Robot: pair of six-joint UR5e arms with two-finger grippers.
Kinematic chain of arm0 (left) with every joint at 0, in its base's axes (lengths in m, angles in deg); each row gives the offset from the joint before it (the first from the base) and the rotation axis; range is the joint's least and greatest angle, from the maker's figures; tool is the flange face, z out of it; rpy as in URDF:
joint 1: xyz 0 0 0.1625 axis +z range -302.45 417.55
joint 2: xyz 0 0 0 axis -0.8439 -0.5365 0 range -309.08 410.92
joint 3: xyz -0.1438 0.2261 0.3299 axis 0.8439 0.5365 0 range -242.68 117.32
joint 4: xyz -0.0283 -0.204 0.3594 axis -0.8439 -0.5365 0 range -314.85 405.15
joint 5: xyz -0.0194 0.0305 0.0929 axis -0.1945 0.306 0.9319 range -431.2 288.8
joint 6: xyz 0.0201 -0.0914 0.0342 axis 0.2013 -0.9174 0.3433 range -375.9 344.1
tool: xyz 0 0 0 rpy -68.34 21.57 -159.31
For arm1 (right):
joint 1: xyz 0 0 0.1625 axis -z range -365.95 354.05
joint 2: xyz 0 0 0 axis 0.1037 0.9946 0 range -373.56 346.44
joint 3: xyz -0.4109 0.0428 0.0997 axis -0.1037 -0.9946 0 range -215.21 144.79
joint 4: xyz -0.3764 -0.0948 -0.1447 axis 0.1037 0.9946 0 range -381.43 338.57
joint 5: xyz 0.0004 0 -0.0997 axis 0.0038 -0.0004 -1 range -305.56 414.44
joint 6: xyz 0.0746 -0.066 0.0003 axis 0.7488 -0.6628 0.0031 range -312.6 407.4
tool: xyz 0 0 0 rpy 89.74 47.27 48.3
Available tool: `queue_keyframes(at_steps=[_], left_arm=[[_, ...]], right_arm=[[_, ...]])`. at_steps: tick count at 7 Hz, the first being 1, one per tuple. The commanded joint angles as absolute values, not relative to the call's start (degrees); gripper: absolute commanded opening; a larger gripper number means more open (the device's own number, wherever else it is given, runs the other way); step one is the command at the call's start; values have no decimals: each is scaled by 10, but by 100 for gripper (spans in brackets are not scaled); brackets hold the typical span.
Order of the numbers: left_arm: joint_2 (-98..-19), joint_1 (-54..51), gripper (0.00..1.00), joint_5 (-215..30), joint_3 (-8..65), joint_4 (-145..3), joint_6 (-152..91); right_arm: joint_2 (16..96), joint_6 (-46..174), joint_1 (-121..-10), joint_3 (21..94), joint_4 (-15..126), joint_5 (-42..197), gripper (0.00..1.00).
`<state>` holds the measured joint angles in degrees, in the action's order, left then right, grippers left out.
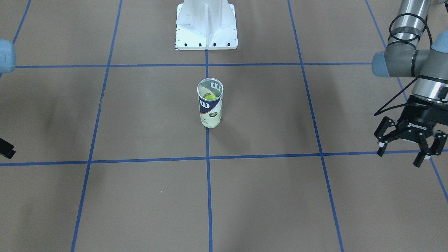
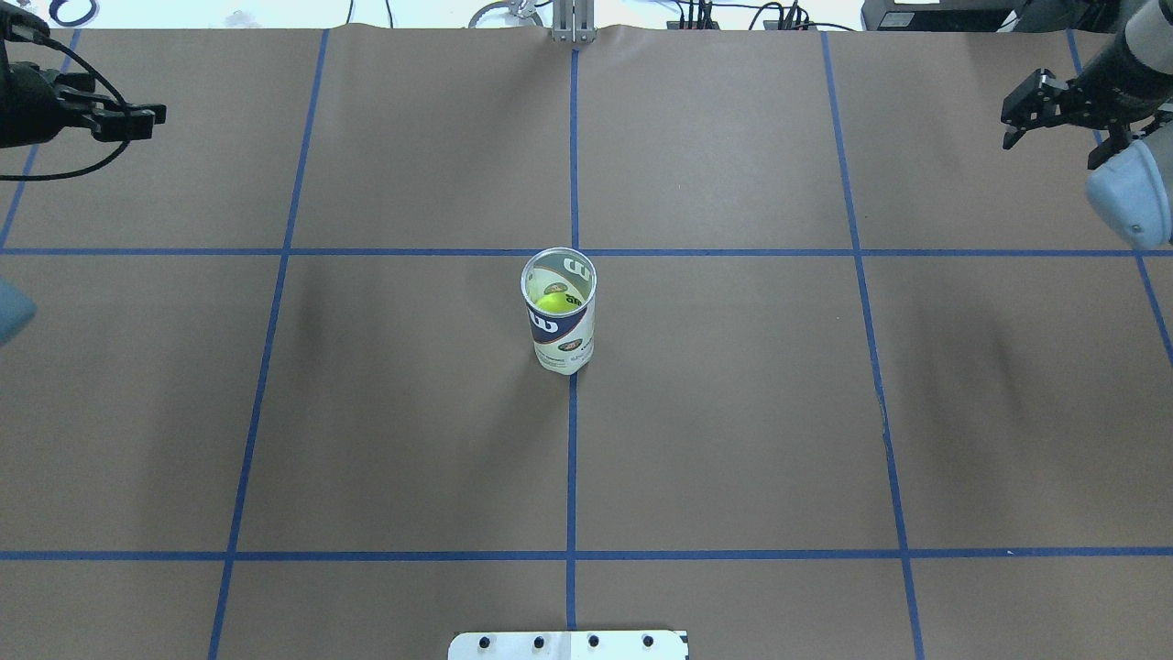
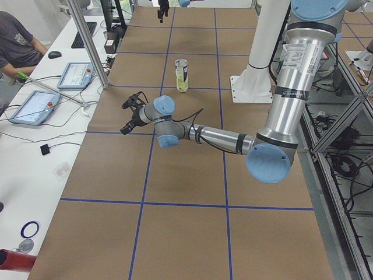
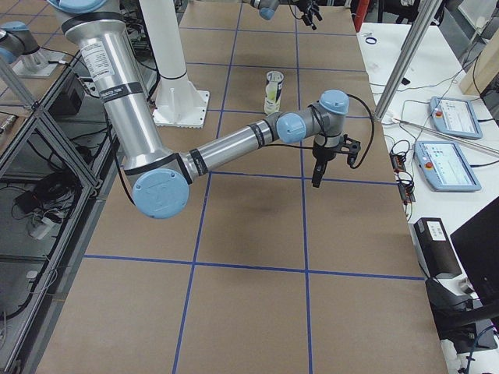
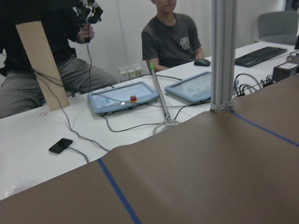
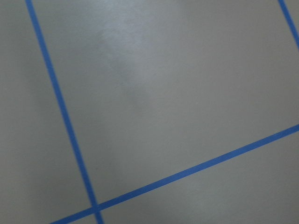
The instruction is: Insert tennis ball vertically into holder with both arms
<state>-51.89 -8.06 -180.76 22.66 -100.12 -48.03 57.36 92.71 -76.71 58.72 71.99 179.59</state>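
Clear plastic tennis-ball tube (image 2: 561, 335) stands upright, yellow-green ball (image 2: 553, 302) inside; left gripper (image 1: 400, 155) and right gripper (image 2: 1052, 147) fingers spread.

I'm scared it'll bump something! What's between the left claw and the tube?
Nothing to bump. In the front-facing view, only bare brown table with one blue tape line lies between the left gripper and the holder.

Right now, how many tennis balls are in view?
1. The tennis ball sits inside the holder, which stands upright at the middle of the table; it shows through the open top. The label hides the tube's lower part, so another could lie beneath.
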Motion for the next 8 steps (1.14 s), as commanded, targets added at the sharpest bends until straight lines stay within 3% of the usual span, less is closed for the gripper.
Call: queue_keyframes(at_steps=[1,5,8], left_arm=[[-554,-191,98,-2024,230,-730,-477],[-539,-277,99,-2073,220,-569,-268],[-473,-282,99,-2078,225,-541,-343]], right_arm=[[600,855,-803,573,708,1810,99],[654,662,-876,547,708,1852,99],[697,552,-926,548,707,1897,99]])
